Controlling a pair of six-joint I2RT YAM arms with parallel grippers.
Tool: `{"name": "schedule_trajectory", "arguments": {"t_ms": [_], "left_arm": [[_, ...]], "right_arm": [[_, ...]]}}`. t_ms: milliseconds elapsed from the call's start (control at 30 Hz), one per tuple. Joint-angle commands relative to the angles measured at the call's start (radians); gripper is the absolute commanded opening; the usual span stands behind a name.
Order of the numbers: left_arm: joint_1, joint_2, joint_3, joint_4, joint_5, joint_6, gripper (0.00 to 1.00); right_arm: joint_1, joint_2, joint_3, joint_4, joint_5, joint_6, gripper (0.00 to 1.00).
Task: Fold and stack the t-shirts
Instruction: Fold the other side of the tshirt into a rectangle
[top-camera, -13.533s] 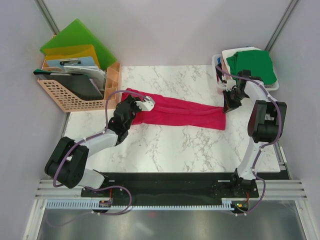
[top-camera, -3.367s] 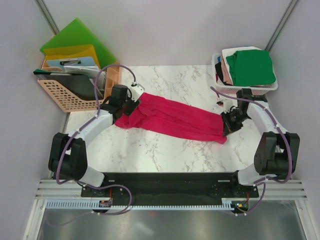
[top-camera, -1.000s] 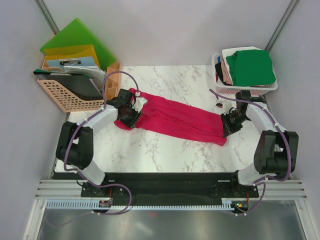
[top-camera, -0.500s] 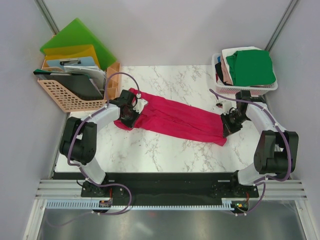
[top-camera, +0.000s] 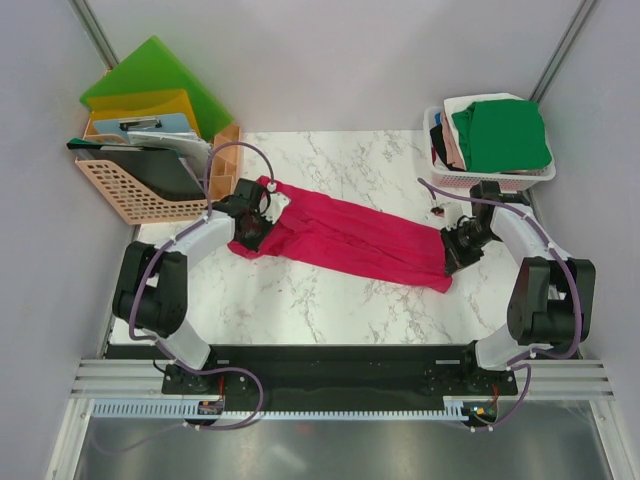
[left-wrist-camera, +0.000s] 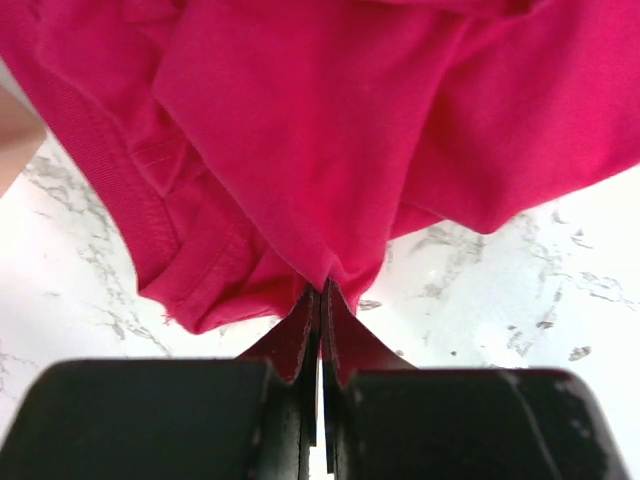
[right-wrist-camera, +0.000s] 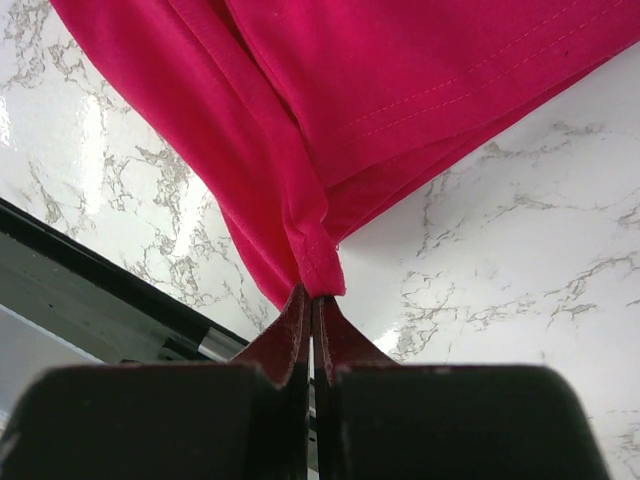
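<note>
A crimson-pink t-shirt (top-camera: 350, 238) lies stretched in a long band across the marble table (top-camera: 330, 300). My left gripper (top-camera: 252, 232) is shut on the shirt's left end; in the left wrist view the jaws (left-wrist-camera: 321, 292) pinch a bunched fold of the cloth (left-wrist-camera: 320, 130). My right gripper (top-camera: 452, 255) is shut on the shirt's right end; in the right wrist view the jaws (right-wrist-camera: 311, 298) pinch a hemmed edge of the cloth (right-wrist-camera: 400, 90). A green t-shirt (top-camera: 500, 132) tops a pile with white, beige-pink and black ones.
The pile sits in a white basket (top-camera: 545, 172) at the back right corner. A peach-coloured basket (top-camera: 130, 195) with green (top-camera: 150, 70) and yellow (top-camera: 140, 102) plastic folders stands at the back left, close to my left arm.
The left gripper has shifted slightly along the shirt's left end over the last second. The right gripper and the shirt's band have stayed in place over that second.
</note>
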Motion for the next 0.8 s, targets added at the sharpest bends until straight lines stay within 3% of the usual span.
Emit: {"name": "schedule_trajectory", "arguments": {"t_ms": [0, 467, 767], "left_arm": [[0.045, -0.026, 0.039, 0.039, -0.043, 0.051, 0.02], [0.114, 0.127, 0.139, 0.14, -0.201, 0.069, 0.02], [0.128, 0.192, 0.171, 0.232, -0.224, 0.089, 0.02]], "right_arm": [[-0.001, 0.002, 0.019, 0.002, -0.029, -0.016, 0.0], [-0.002, -0.022, -0.006, -0.002, -0.024, -0.019, 0.0], [-0.001, -0.005, 0.002, 0.001, -0.024, -0.021, 0.0]]}}
